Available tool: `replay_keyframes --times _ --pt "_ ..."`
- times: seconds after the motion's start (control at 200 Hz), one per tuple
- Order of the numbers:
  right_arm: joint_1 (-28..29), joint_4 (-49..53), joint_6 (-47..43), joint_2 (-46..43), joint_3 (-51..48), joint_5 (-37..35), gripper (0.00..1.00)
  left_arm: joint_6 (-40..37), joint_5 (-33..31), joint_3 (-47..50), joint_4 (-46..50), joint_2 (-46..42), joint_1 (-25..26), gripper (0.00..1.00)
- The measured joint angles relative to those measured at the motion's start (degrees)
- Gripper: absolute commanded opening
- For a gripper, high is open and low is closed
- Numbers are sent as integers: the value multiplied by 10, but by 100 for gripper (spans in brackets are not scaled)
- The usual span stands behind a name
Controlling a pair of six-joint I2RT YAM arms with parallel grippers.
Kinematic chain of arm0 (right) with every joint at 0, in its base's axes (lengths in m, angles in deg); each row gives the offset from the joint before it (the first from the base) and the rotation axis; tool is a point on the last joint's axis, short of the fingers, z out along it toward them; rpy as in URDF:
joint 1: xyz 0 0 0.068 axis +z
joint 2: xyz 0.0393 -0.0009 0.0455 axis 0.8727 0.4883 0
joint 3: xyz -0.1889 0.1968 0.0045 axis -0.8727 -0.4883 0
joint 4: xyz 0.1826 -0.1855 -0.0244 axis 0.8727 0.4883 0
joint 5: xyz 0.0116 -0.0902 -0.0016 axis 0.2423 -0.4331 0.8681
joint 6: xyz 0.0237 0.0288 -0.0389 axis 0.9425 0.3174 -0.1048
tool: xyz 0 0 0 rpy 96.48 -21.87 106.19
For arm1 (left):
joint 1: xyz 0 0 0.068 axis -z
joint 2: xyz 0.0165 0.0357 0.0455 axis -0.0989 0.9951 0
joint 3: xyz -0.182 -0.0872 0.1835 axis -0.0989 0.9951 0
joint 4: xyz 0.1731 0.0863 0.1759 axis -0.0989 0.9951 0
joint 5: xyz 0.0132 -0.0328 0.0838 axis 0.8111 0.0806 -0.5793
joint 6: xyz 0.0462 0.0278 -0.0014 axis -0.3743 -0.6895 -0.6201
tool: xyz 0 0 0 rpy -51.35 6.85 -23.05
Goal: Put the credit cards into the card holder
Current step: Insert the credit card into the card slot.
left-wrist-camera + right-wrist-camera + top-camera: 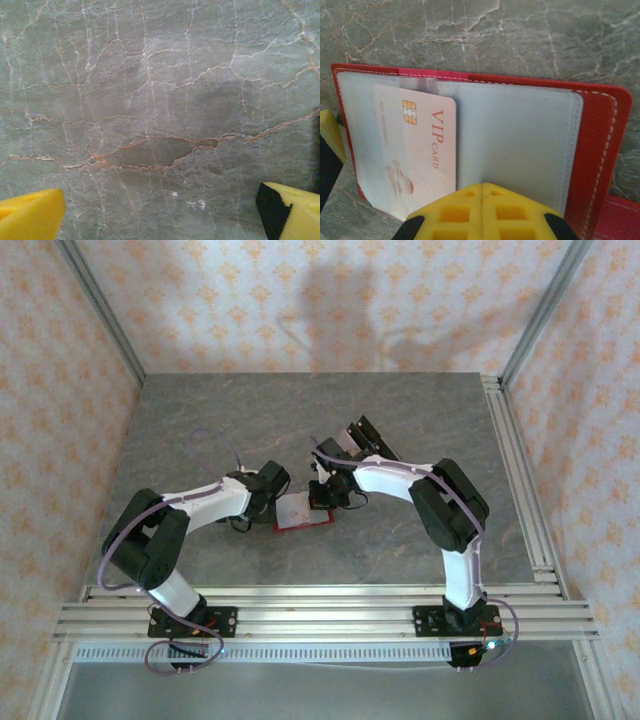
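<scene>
At the near edge of the tabletop (200,420) the 2 arms are bolted side by side; both bend inward toward its middle. The left pincer (160,212) hangs released over bare veined stone, its 2 yellow fingertips (32,215) spread wide with nothing between them; it is just beside the left side of the card holder (302,512). The right pincer (481,200) is clenched, its yellow fingertips pressed flat together over the card holder's pale pockets; I cannot tell whether a thin leaf is pinched between them. The red card holder lies spread open near the tabletop's middle, slightly toward the near edge, pale pockets facing up; 1 pinkish credit card (420,145) with a gold chip and "VIP CARD" lettering sits in 1 pocket, partly under the pale leaf. Beyond the far edge stand patterned walls (300,300).
</scene>
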Motion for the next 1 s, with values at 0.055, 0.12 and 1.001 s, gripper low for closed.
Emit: replay_keyframes --times 0.055,0.12,1.001 --pt "3 2 -2 4 6 0 4 0 0 0 0 1 0 100" --pt "7 5 -2 6 11 0 3 0 0 0 -1 1 0 100" --pt "40 64 -29 53 97 -24 5 1 2 3 -9 3 0 100"
